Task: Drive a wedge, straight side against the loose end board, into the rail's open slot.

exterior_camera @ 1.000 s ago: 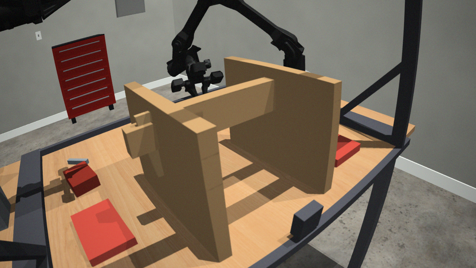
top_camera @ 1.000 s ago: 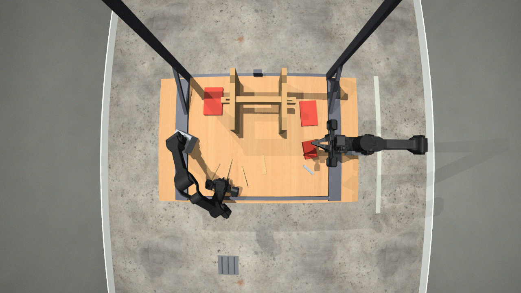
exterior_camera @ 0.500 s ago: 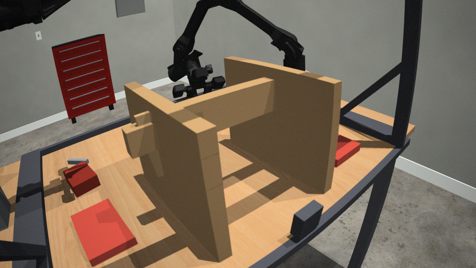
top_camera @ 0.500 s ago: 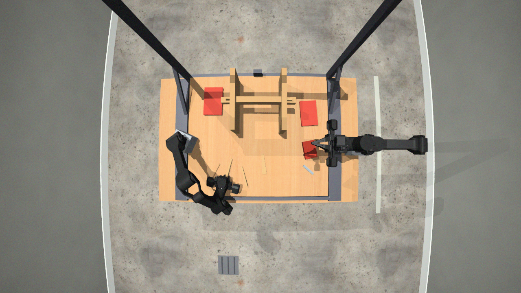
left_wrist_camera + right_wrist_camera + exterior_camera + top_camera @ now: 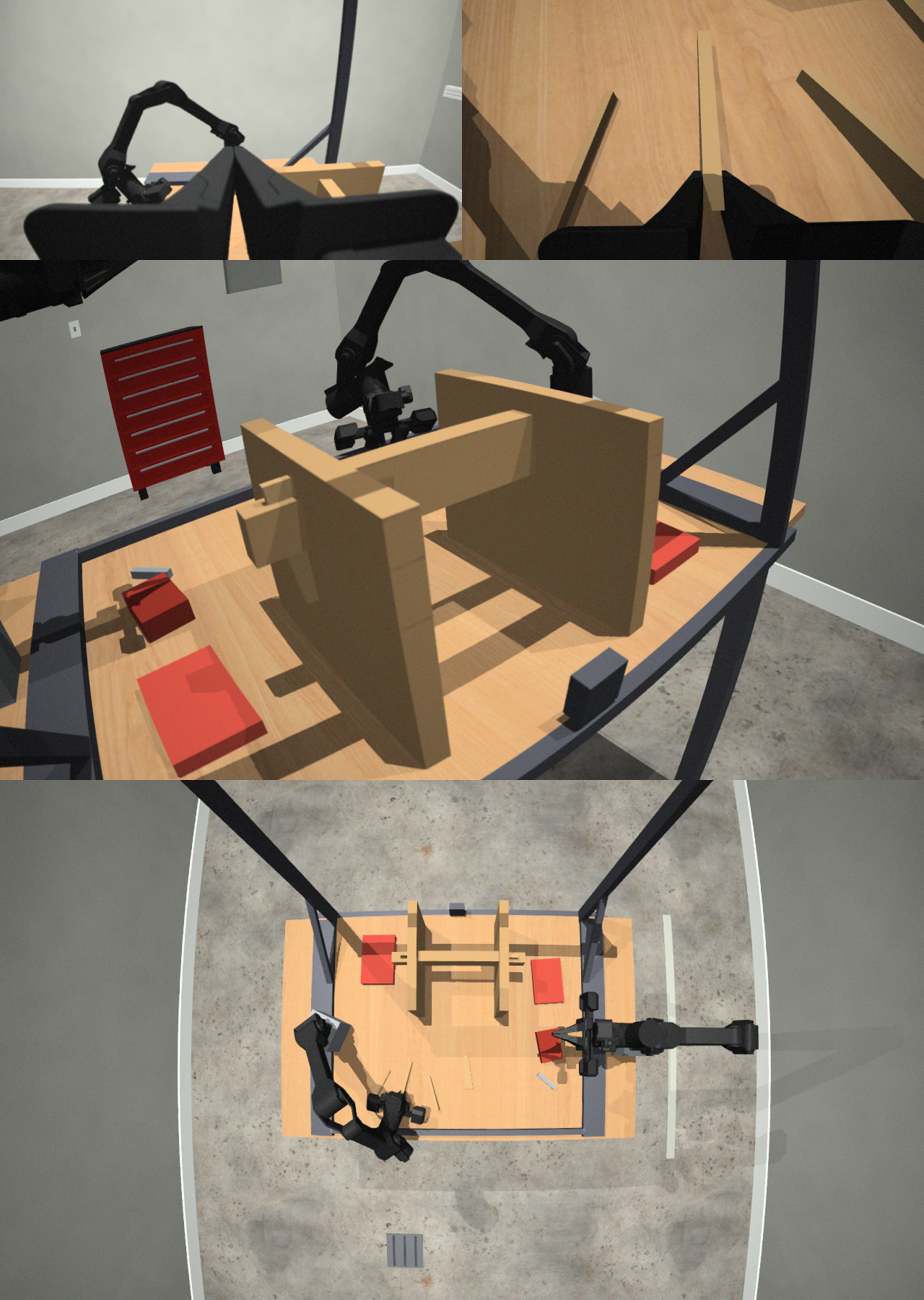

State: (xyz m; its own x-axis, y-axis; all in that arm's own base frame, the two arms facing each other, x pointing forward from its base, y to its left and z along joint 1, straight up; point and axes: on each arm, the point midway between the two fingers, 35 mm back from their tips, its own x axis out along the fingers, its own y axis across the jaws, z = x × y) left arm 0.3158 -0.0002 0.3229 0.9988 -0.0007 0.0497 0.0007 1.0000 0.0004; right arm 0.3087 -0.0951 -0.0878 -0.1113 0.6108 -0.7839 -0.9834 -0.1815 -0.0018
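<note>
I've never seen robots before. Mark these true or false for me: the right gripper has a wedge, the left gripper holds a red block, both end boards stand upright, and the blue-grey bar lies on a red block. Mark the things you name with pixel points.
The right gripper (image 5: 402,1093) (image 5: 709,178) has a wedge (image 5: 407,1076) (image 5: 709,108): true.
The left gripper (image 5: 554,1033) (image 5: 233,154) holds a red block (image 5: 548,1051) (image 5: 169,612): false, it is shut on nothing.
Both end boards (image 5: 412,967) (image 5: 501,967) (image 5: 362,563) (image 5: 561,512) stand upright: true.
The blue-grey bar (image 5: 546,1081) (image 5: 149,573) lies on a red block: false, it lies on the table (image 5: 491,1109) (image 5: 213,538).

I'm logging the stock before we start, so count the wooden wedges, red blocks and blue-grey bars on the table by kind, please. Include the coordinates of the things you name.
Wooden wedges (image 5: 386,1077) (image 5: 408,1078) (image 5: 434,1093) (image 5: 468,1078) (image 5: 593,133) (image 5: 709,108) (image 5: 863,133) (image 5: 917,9): 4
Red blocks (image 5: 377,971) (image 5: 547,980) (image 5: 543,1043) (image 5: 203,705) (image 5: 161,612) (image 5: 675,555): 3
Blue-grey bars (image 5: 546,1081) (image 5: 149,573): 1
Total: 8
</note>
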